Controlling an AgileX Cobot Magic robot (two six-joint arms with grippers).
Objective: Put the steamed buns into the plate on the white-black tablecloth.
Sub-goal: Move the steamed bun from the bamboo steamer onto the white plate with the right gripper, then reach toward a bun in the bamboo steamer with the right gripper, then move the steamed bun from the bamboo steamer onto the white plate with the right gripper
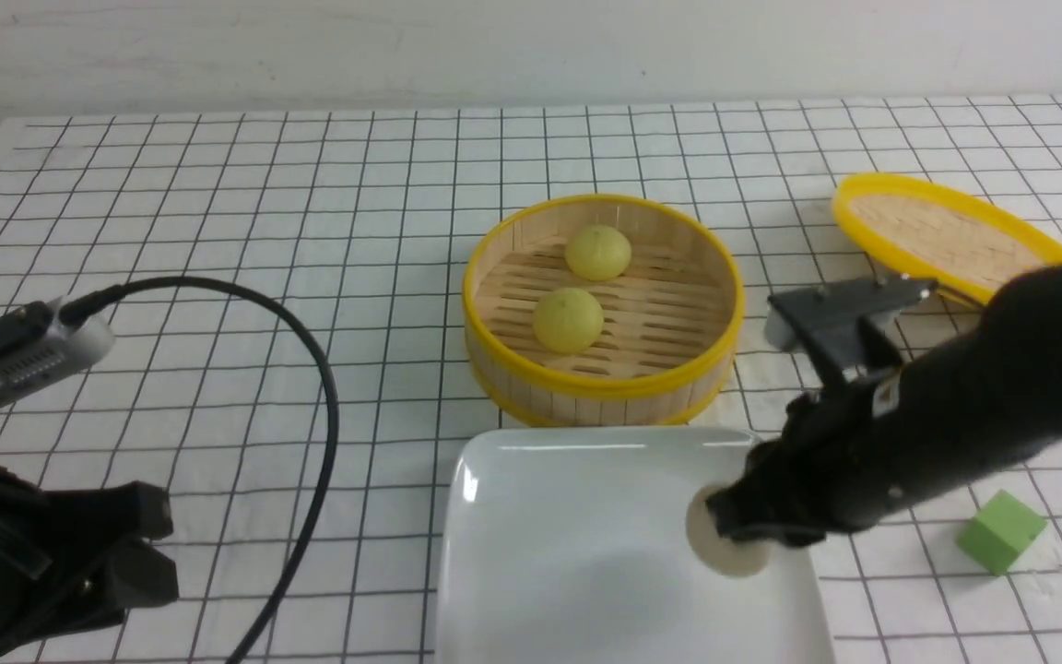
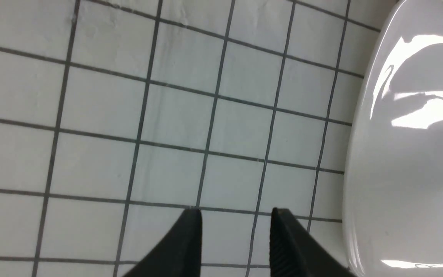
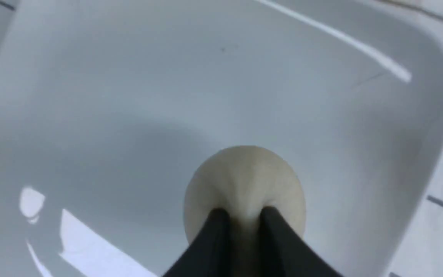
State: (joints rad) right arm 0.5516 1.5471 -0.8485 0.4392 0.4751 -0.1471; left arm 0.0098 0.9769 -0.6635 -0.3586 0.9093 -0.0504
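Note:
Two pale yellow steamed buns (image 1: 597, 252) (image 1: 568, 320) lie in the round bamboo steamer (image 1: 715, 254). The beige-grey bun (image 1: 715, 544) (image 3: 244, 181) is pinched in my right gripper (image 1: 736, 518) (image 3: 243, 215), low over the right side of the white plate (image 1: 568, 553) (image 3: 129, 115); I cannot tell whether it touches the plate. The plate lies on the white-black tablecloth (image 1: 218, 203), in front of the steamer. My left gripper (image 2: 236, 215) is open and empty over the cloth, just left of the plate's rim (image 2: 354, 173); in the front view (image 1: 139, 553) it is at the lower left.
The steamer's yellow-rimmed woven lid (image 1: 946, 235) lies at the back right. A green cube (image 1: 1001, 531) sits right of the plate, under my right arm. A black cable (image 1: 324, 415) loops from the left wrist.

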